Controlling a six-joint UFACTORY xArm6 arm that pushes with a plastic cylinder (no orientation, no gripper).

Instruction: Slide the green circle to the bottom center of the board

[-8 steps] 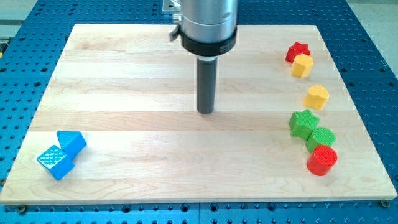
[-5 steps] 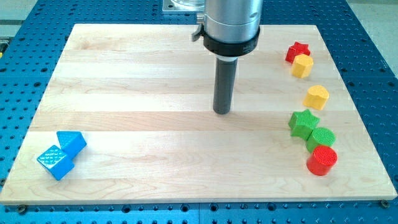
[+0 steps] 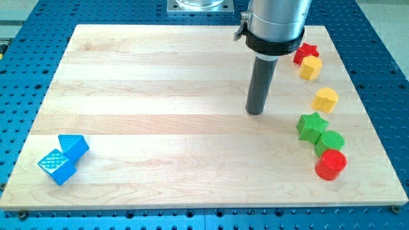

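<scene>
the push is not yet begun: the green circle (image 3: 330, 141) sits at the view's right edge, touching the green star (image 3: 311, 126) and red circle (image 3: 331, 164), while my tip (image 3: 256, 112), a fingerless rod, stands apart to its upper left.

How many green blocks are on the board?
2: a green star at the view's right, and the green circle touching it just below, beside the red circle. None looks hidden.
</scene>
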